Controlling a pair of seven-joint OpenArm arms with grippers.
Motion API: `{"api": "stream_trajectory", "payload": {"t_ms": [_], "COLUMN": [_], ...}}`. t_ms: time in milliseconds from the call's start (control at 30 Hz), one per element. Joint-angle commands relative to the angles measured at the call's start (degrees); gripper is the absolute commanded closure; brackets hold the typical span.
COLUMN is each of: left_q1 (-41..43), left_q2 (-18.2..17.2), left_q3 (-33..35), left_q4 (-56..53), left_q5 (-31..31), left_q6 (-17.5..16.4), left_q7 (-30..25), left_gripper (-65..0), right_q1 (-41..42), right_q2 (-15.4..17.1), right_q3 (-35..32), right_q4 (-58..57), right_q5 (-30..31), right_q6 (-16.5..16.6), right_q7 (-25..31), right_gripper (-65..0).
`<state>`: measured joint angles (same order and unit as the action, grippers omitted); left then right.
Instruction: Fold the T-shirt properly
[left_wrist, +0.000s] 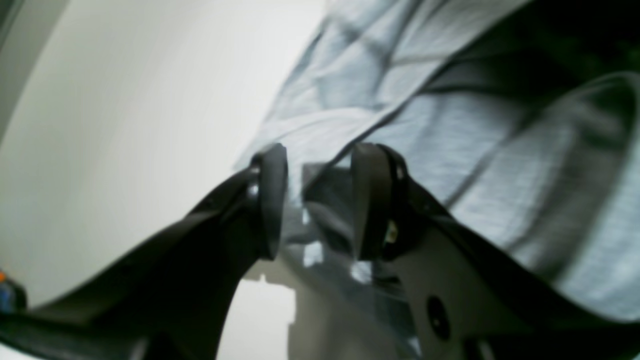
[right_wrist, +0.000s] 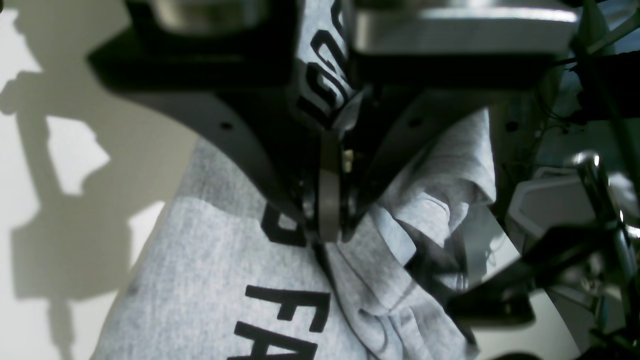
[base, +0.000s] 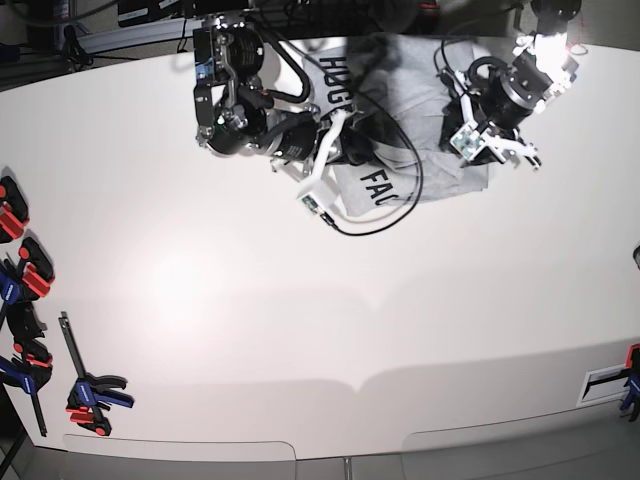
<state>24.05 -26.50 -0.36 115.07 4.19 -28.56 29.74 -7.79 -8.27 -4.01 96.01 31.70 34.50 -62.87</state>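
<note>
The right pincer (right_wrist: 327, 220) clamps a bunched ridge of the T-shirt (right_wrist: 215, 280); the left pincer (left_wrist: 315, 200) gapes empty beside its edge. Pulling one-handed risks dragging the cloth askew across the table (base: 300, 330).

T-shirt (base: 400, 110) crumpled at table (base: 300, 300) far edge, both arms over it.

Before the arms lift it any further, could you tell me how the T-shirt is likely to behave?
Probably floppy: the T-shirt already lies creased and bunched beside the right gripper, which is shut on it. It will likely drape and sag from that pinch. It looks light; the left gripper stands open at its edge.
</note>
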Motion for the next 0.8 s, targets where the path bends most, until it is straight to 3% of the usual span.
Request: {"api": "stream_trajectory", "payload": {"t_ms": [0,367,433,533,567,767], "left_q1": [-0.63,-1.62,-2.25,-2.99,-3.30,-3.56], "left_q2": [-0.55,-0.52,-0.50,-0.50,-0.52,-0.52], "left_q3": [-0.28,-0.28,-0.28,-0.28,-0.28,-0.35], "left_q4": [0.79,-3.87,-5.60,-6.25,-6.23,-6.23], "left_q5": [0.33,0.11,0.07,0.02,-0.15,-0.15], "left_q6": [0.87,0.96,0.96,0.98,1.01,1.01], "left_q7": [-1.36,-3.30,-3.45,-3.04,-2.38,1.79], "left_gripper": [-20.7,-21.4,-16.3,-1.9,0.0,0.0], "right_q1": [0.61,0.61,0.61,0.61,0.61,0.44], "right_q2": [-0.48,-0.50,-0.48,-0.48,-0.48,-0.48], "right_q3": [-0.09,-0.09,-0.09,-0.09,-0.09,-0.09], "right_q4": [1.01,1.01,1.01,1.01,1.01,1.01], "right_q5": [1.44,1.46,1.46,1.46,1.46,1.38], "right_q6": [-0.02,0.00,0.00,-0.02,-0.02,-0.02], "right_q7": [1.11,1.14,1.16,1.14,1.16,1.14], "right_gripper": [0.0,0.0,0.0,0.0,0.0,0.0]}}
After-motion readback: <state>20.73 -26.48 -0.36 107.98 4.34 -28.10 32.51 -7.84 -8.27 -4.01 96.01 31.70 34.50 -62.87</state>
